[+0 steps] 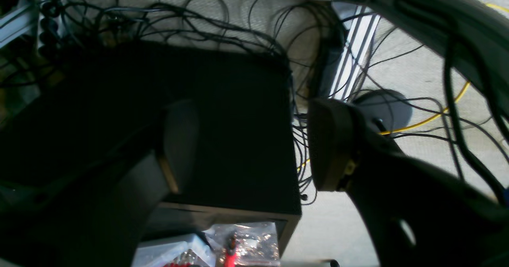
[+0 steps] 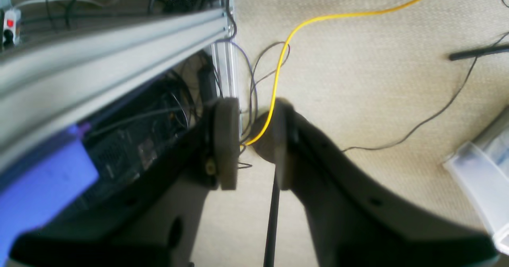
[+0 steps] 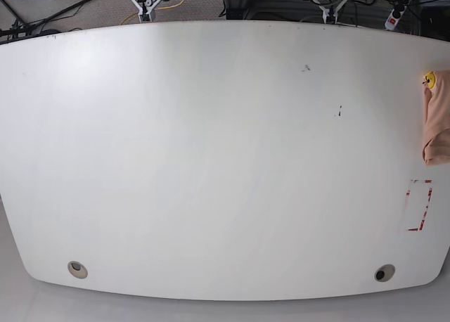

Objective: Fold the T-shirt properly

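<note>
Beyond the left gripper (image 1: 254,143), whose 2 fingers stood wide apart with nothing between them, lay a dark box (image 1: 222,131) and a tangle of black cables (image 1: 222,32) on pale carpet. Just past its right-hand finger (image 1: 330,143) ran a thin yellow cable (image 1: 437,115) beside a round grey disc (image 1: 387,108). Between the fingers of the right gripper (image 2: 254,143), held a little apart and gripping nothing, the same sort of yellow cable (image 2: 278,72) snaked across beige carpet (image 2: 358,80); a grey metal rail (image 2: 99,56) crossed above its left-hand finger (image 2: 226,143). Both grippers showed at the top edge of the base view. Over there, the T-shirt (image 3: 436,118) sat bunched at the far right edge of the white table (image 3: 211,160), its yellow face print (image 3: 429,79) at the top, with a red-marked rectangle (image 3: 420,206) just below it.
</note>
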You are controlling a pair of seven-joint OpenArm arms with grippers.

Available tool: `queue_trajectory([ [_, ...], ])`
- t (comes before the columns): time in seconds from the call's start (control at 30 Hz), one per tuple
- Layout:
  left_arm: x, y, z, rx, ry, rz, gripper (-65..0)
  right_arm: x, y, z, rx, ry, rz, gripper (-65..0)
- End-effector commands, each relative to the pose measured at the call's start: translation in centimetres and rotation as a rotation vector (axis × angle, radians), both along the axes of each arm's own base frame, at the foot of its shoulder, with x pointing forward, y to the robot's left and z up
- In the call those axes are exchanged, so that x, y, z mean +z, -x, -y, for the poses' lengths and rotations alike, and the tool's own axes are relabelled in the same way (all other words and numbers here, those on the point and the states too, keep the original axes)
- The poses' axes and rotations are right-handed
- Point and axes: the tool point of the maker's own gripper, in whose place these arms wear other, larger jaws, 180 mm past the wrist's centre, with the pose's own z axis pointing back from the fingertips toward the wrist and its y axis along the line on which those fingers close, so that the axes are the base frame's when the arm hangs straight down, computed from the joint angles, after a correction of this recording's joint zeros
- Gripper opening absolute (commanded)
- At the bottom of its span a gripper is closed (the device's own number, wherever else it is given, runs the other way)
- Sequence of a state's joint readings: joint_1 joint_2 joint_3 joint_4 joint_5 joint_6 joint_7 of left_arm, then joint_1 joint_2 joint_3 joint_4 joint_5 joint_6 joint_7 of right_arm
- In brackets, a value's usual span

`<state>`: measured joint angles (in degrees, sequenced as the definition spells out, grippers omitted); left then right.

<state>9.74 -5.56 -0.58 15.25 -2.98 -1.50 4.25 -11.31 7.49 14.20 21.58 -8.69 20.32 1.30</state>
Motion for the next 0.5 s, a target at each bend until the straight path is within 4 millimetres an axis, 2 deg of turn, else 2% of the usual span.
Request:
queue_trajectory([
  [0.0,0.0,0.3,0.2,-0.007,0.0,-0.009,-25.7,0.0,-0.2,0.4,-0.008,0.003,0.003,-50.6],
  [0.07,-0.1,-1.0,0.3,-0.017,0.002,0.01,-25.7,-0.1,-0.6,0.3,-0.01,0.001,0.005,-50.6],
  [0.13,-0.1,-1.4,0.4,-0.029,0.003,0.014,-25.7,-0.1,-1.3,0.2,-0.011,0.0,0.013,-50.6],
  [0.47,-0.1,-1.7,-0.1,-0.026,-0.023,0.021,-25.7,-0.1,-1.5,0.1,-0.008,-0.002,0.007,-50.6],
])
